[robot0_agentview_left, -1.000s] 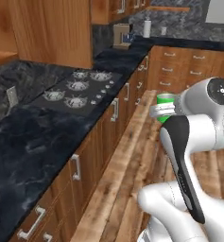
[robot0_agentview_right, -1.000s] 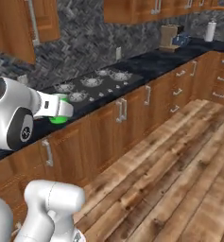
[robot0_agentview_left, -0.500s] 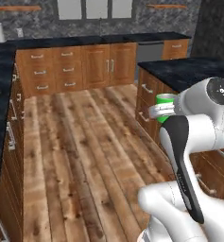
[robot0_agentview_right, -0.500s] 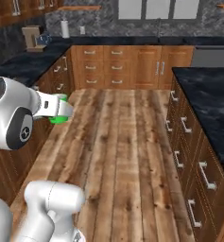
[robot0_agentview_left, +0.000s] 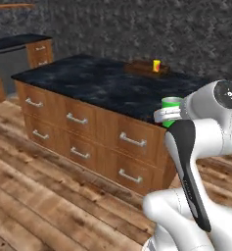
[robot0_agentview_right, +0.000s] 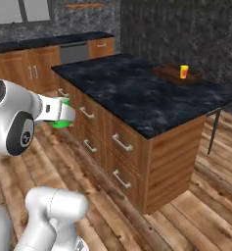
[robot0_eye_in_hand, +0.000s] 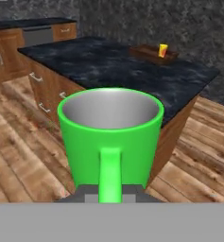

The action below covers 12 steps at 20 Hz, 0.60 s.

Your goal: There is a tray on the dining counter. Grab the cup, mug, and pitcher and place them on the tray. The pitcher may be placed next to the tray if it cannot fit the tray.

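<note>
My gripper (robot0_agentview_left: 167, 115) is shut on the bright green mug (robot0_agentview_left: 172, 105), held upright in the air in front of the arm. From the hand the mug (robot0_eye_in_hand: 111, 132) looms close, handle toward the camera and hollow inside. Beyond it lies the dining counter (robot0_agentview_left: 100, 81) with its black marble top. At the counter's far end sits the dark wooden tray (robot0_agentview_left: 139, 67) with the yellow cup (robot0_agentview_left: 156, 65) standing on it. From the right base the mug (robot0_agentview_right: 62, 117), the tray (robot0_agentview_right: 169, 73) and the cup (robot0_agentview_right: 184, 71) show too. The pitcher is out of view.
Wooden drawer fronts with metal handles (robot0_agentview_left: 132, 141) line the island's near side. A second black-topped counter (robot0_agentview_right: 63, 41) with a dishwasher runs along the back wall. Plank floor (robot0_agentview_left: 44, 196) lies between me and the island.
The whole scene has swung as the base turned: stove counter, then open floor, now the island. The mug stays in the gripper, in the same place relative to the arm.
</note>
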Available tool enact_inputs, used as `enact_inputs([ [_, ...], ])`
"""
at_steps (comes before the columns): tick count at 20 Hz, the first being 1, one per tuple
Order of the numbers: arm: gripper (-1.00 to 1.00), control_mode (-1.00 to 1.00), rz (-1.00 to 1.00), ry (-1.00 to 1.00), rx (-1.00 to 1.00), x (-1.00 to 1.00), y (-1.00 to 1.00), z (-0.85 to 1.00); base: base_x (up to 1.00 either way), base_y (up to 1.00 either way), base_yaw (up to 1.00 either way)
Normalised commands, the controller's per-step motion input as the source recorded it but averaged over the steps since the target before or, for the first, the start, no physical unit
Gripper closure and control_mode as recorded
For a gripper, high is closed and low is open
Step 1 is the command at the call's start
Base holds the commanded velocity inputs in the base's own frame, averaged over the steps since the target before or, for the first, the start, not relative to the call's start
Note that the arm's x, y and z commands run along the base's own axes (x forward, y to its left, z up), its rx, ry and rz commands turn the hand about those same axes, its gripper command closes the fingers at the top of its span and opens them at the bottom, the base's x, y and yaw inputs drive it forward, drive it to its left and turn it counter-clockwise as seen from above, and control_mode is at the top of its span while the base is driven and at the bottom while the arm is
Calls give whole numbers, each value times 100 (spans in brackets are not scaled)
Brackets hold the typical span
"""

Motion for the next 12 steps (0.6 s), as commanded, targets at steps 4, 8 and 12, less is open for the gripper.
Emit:
enact_inputs([
  [4, 100, 100, 0, 0, 0, 0, 0, 0, -29, 2, -99],
  [8, 100, 100, 0, 0, 0, 0, 0, 0, -14, 6, -96],
  [12, 100, 100, 0, 0, 0, 0, 0, 0, 24, 51, -71],
])
